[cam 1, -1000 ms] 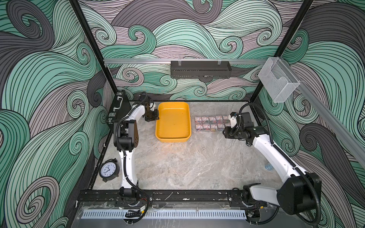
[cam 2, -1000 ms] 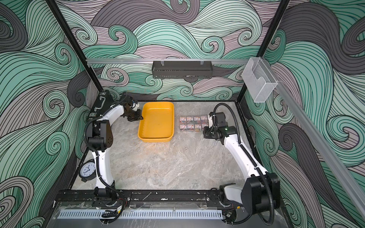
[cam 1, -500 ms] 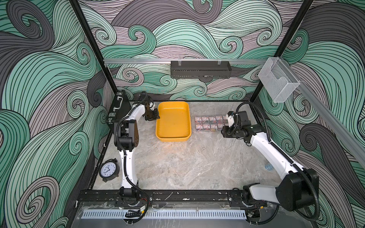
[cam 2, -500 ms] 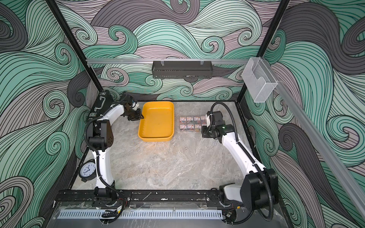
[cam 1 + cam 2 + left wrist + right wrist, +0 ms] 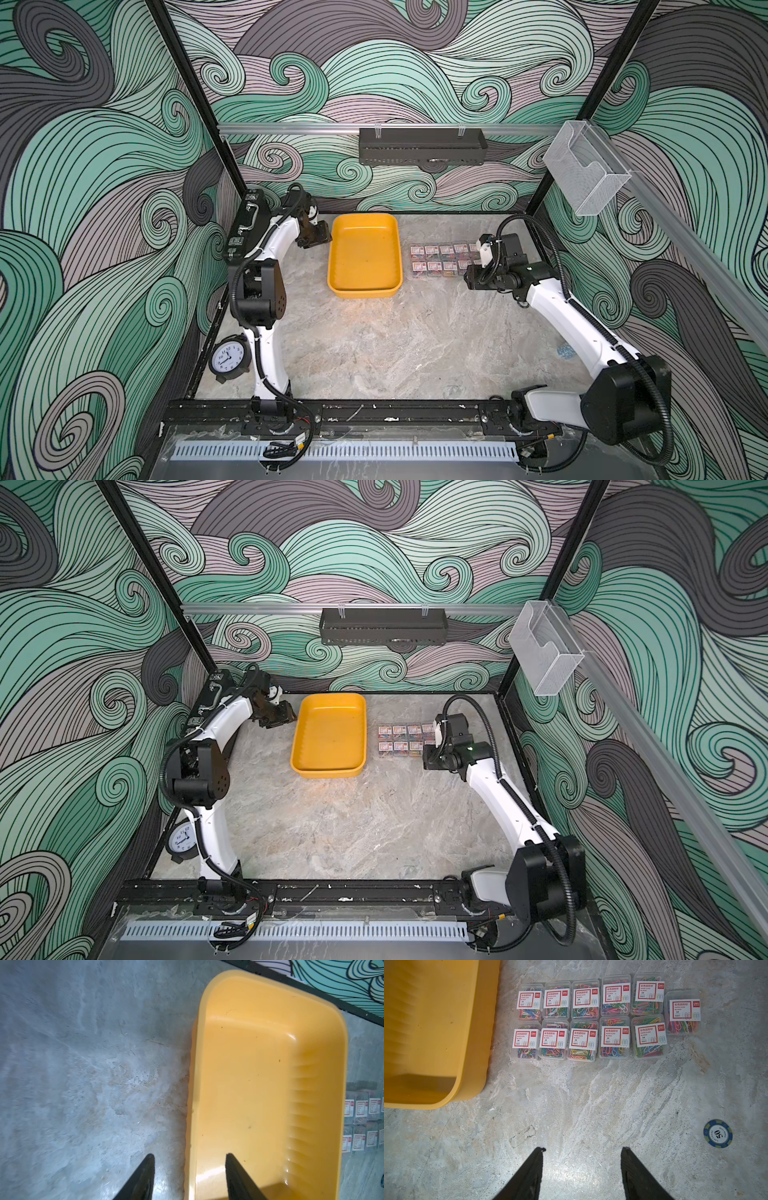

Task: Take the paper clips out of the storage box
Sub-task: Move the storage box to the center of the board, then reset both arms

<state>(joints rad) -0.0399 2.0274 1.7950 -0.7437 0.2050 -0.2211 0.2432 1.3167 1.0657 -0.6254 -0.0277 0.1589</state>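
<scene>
Now that both end effectors have let go, you hold nothing. The right end effector point(image 5: 582, 1149) hangs released over bare surface point(image 5: 591, 1105), and the left end effector point(image 5: 189, 1156) stands released astride the rim of the yellow storage tray point(image 5: 363, 253). The paper clip boxes point(image 5: 591, 1020) lie in two rows near the surface's far edge, just beside the empty tray. The unloading looks finished, so you can back both arms away.

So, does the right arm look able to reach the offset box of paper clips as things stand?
Probably yes: its open hand faces the offset box with only bare table between them.
</scene>
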